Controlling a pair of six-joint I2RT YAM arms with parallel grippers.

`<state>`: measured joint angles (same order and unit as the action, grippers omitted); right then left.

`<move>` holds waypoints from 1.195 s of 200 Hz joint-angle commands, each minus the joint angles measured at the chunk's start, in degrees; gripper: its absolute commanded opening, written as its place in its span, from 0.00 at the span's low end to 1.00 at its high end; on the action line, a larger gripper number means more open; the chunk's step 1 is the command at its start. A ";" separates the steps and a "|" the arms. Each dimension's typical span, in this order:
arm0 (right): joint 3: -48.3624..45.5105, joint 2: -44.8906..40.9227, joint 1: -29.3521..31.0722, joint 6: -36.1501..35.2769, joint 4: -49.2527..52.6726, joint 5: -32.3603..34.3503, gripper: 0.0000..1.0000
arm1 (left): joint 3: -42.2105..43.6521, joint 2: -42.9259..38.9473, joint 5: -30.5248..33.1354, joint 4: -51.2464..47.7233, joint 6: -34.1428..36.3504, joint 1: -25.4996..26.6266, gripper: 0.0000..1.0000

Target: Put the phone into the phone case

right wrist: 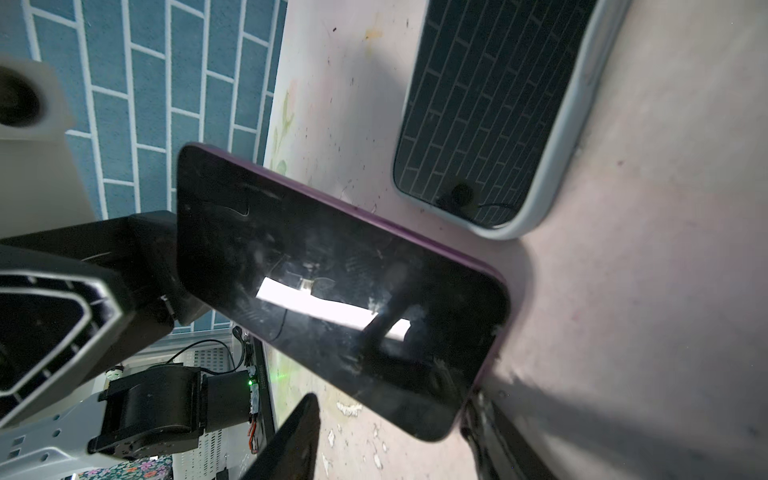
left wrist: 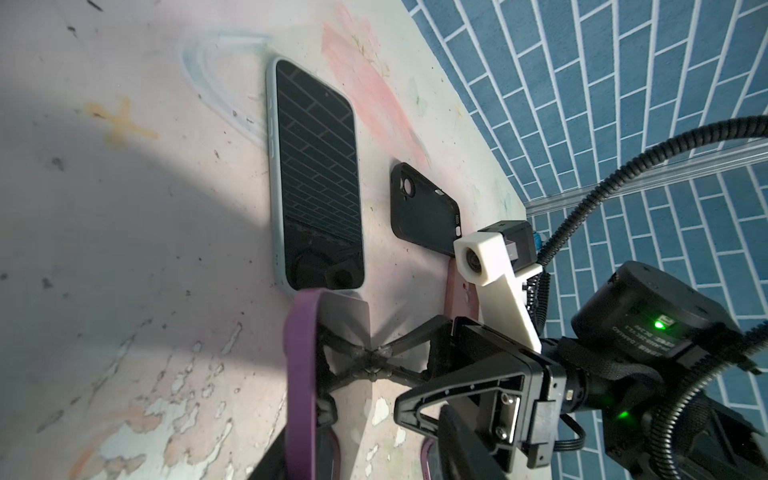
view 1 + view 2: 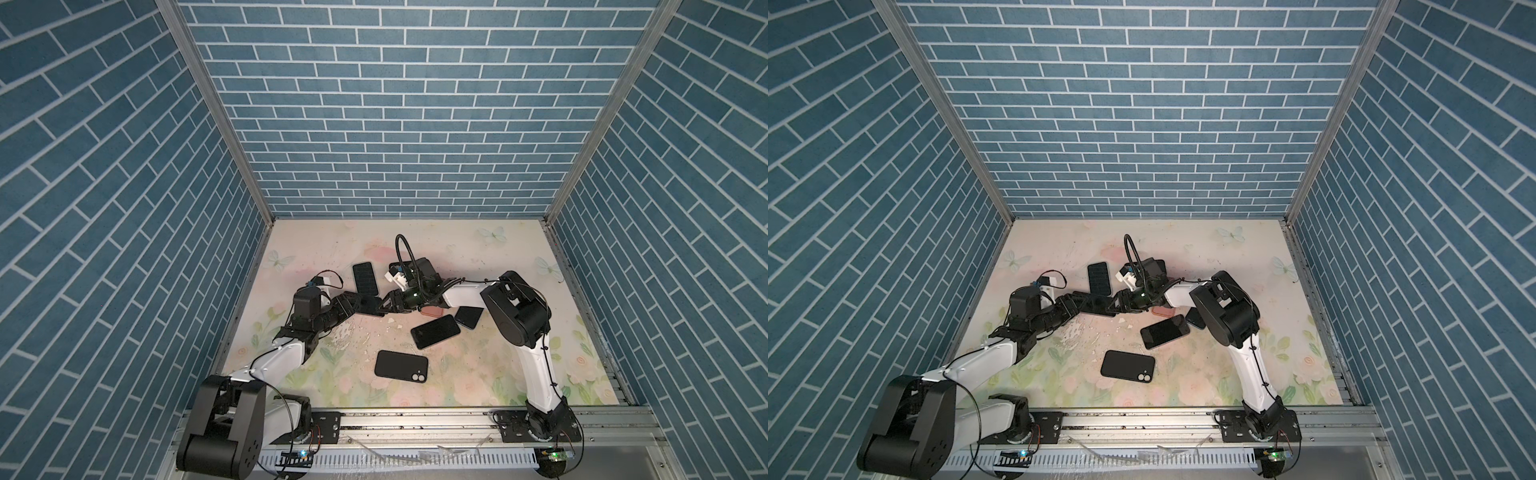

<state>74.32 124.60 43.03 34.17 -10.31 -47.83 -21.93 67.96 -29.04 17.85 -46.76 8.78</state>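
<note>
A dark-screened phone (image 1: 332, 291) sits in a purple phone case (image 2: 300, 374) whose rim wraps its edges. It hangs tilted just above the table between both grippers (image 3: 371, 306). My left gripper (image 2: 365, 453) is closing around one end of it; in both top views it reaches in from the left (image 3: 1077, 305). My right gripper (image 1: 395, 415) straddles the opposite end. One of its fingers (image 1: 494, 436) touches the phone's corner, while the other finger (image 1: 291, 440) stands off with table showing between. It comes in from the right (image 3: 384, 309).
A phone in a pale case (image 3: 365, 277) lies just behind the grippers. A black case (image 2: 424, 208) rests beside it under the right wrist. On the right are a pink case (image 3: 434, 311) and two dark phones (image 3: 435, 331) (image 3: 469, 316). A black case (image 3: 401, 365) lies toward the front.
</note>
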 commanded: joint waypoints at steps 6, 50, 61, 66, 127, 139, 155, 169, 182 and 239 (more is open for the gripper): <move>0.47 -0.83 0.13 -2.27 3.18 1.42 0.58 | -0.45 0.49 -1.53 0.11 0.51 0.63 0.41; -0.71 -2.27 -0.82 -2.36 2.75 2.19 0.58 | -1.31 0.87 -0.04 -2.10 1.05 0.67 0.22; -1.32 -3.05 -1.29 -2.27 2.38 2.35 0.58 | -1.58 0.90 0.33 -2.45 1.17 0.65 0.18; -1.65 -3.56 -1.46 -2.27 2.20 2.44 0.58 | -1.67 0.89 0.47 -2.51 1.23 0.64 0.17; -4.82 -12.71 -5.70 -5.73 3.51 3.65 0.59 | -5.10 -0.36 0.31 -5.67 3.95 0.87 0.04; -4.63 -14.90 -6.77 -8.32 6.22 4.58 0.59 | -7.00 -0.40 -0.38 -7.28 5.72 1.19 0.04; -4.13 -18.53 -8.07 -12.64 10.93 7.53 0.59 | -10.79 -0.38 -0.91 -10.65 9.09 2.34 0.04; -3.93 -21.84 -9.25 -15.83 16.14 12.32 0.59 | -14.71 -0.04 -0.68 -14.18 12.42 4.02 0.03; -3.54 -24.40 -10.52 -17.48 21.45 18.66 0.59 | -17.78 0.58 -0.52 -16.89 15.17 5.58 0.03; 1.25 -23.07 -12.32 -19.68 41.48 37.64 0.56 | -22.61 -2.54 2.13 -17.62 14.60 6.47 0.00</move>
<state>73.65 99.44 30.11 18.04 19.11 -19.35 -43.81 68.40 -28.60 0.97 -33.26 15.20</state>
